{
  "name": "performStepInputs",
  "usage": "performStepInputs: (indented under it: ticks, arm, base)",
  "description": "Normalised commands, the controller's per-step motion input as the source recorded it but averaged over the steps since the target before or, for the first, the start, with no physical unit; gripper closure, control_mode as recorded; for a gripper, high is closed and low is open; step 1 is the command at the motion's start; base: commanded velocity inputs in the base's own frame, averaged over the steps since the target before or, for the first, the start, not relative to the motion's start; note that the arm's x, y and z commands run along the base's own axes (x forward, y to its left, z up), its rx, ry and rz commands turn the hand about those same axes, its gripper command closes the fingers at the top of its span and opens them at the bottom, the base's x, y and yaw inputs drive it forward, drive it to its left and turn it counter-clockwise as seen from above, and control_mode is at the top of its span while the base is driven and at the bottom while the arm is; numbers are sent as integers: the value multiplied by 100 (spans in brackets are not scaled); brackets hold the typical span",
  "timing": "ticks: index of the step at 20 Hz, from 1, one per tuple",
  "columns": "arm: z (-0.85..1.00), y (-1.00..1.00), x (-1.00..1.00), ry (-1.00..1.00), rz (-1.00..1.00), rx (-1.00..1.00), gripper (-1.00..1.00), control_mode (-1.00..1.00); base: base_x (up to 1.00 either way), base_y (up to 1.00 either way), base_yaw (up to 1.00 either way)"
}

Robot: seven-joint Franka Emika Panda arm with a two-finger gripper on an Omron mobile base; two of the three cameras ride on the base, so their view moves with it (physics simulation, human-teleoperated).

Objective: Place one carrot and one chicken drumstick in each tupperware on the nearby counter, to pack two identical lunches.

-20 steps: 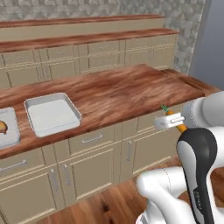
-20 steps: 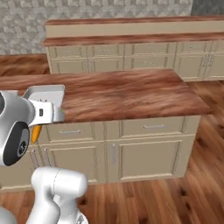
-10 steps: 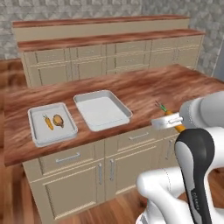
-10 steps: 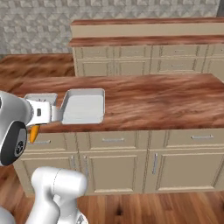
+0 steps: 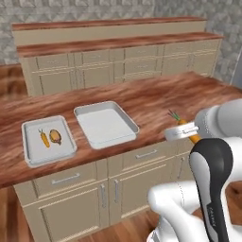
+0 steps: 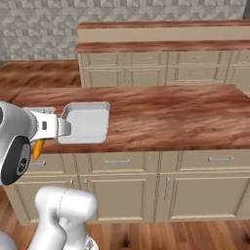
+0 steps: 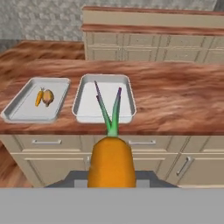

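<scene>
Since the earlier frames both base views have shifted as a whole: the camera has moved, and the two trays now sit further right in the left base view, with the smaller tray fully in frame. The gripper (image 5: 182, 133) remains clenched on a carrot (image 7: 110, 162), held off the front edge of the bench (image 5: 156, 97), well apart from both trays. The carrot's green top points toward the larger tupperware (image 7: 105, 98). The larger tupperware holds nothing. The smaller tupperware (image 7: 24, 109), just beside it on the bench, contains one small carrot (image 7: 39, 97) and one chicken drumstick (image 7: 48, 97), lying side by side, nearly touching
</scene>
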Motion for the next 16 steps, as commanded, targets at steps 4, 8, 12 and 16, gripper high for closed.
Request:
performStepInputs:
  ticks: [4,8,12,16]
  arm:
    - [0,0,0,0,0,0,100,100]
    - [0,0,0,0,0,0,100,100]
    - [0,0,0,0,0,0,100,100]
    - [-30,23,42,9,3,-1,100,-100]
  base:
    - [79,3,8]
    - [94,38,9]
    - [70,35,8]
    - [13,8,1]
